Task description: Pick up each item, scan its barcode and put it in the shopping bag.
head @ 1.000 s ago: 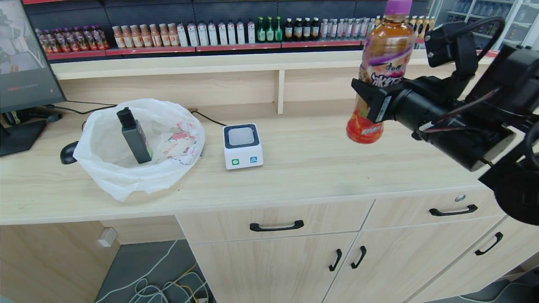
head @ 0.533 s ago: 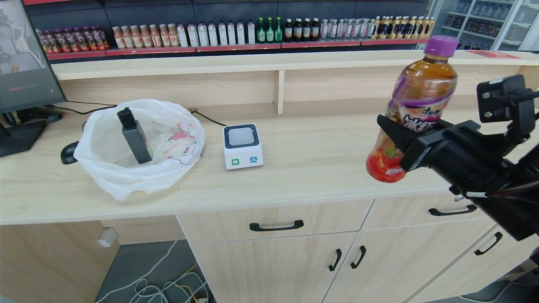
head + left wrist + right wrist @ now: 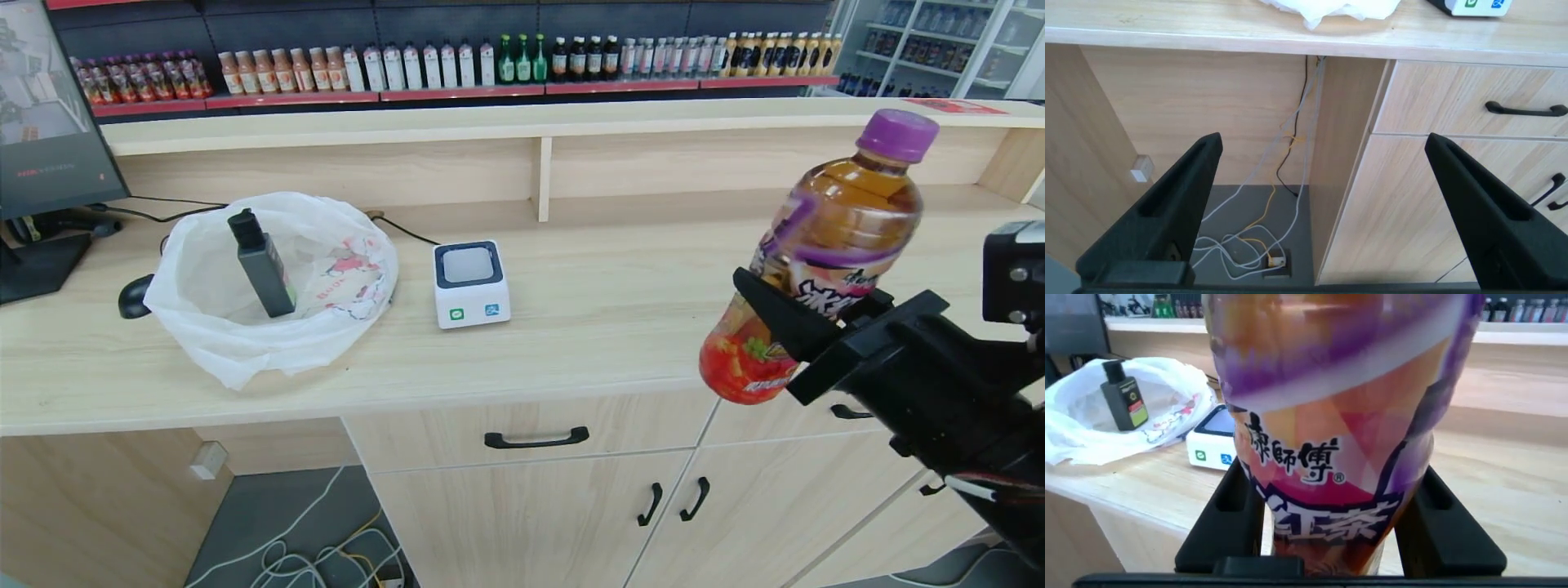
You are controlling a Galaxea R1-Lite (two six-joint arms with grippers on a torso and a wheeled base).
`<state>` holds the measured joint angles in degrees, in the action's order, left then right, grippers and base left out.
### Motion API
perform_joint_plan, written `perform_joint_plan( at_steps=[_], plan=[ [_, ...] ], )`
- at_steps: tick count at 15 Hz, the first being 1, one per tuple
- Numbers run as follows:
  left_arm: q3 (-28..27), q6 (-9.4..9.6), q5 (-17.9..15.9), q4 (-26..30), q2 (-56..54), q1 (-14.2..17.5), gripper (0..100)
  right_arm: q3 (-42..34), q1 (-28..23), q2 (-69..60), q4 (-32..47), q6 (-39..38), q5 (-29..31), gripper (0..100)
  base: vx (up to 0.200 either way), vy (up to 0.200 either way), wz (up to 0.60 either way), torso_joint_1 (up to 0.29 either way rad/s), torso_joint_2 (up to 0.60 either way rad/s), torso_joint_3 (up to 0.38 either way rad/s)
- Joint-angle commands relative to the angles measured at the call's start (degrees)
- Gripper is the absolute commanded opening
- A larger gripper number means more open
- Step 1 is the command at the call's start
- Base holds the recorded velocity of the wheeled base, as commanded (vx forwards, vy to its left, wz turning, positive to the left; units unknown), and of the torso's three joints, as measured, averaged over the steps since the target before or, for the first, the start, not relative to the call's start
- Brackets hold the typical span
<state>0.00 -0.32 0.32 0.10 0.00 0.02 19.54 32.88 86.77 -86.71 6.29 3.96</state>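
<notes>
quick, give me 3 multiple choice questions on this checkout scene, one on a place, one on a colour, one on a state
1. Where is the dark bottle relative to the shopping bag?
A inside it
B beside it
C behind it

2. What colour is the cap of the drink bottle?
A green
B purple
C white

3. What state is the left gripper in?
A open and empty
B shut on a bottle
C shut on the bag

Answers:
1 A, the bag's rim rings the dark bottle.
2 B, the cap is plainly purple in the head view.
3 A, its fingers stand wide apart with nothing between them.
</notes>
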Motion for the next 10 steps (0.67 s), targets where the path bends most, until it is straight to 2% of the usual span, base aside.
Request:
perform_joint_plan(
  at_steps=[1,2,5,7,10],
  plan=[
    [0.0,-0.03,0.0,0.0,0.0,0.1,100,-2.6,4.1,0.2,-0.8,2.2,0.2,0,0.000,0.000,0.00,0.000,0.00,0.000],
    [0.0,-0.03,0.0,0.0,0.0,0.1,100,-3.3,6.5,-0.1,-1.4,5.0,0.3,0,0.000,0.000,0.00,0.000,0.00,0.000],
    [0.0,-0.03,0.0,0.0,0.0,0.1,100,-1.9,7.7,0.1,-1.4,12.7,0.3,0,0.000,0.000,0.00,0.000,0.00,0.000],
    [0.0,-0.03,0.0,0.0,0.0,0.1,100,-1.4,8.5,0.1,-1.4,21.8,0.0,0,0.000,0.000,0.00,0.000,0.00,0.000],
    [0.0,-0.03,0.0,0.0,0.0,0.1,100,-1.9,13.0,-0.7,-1.4,35.6,0.3,0,0.000,0.000,0.00,0.000,0.00,0.000]
  ],
)
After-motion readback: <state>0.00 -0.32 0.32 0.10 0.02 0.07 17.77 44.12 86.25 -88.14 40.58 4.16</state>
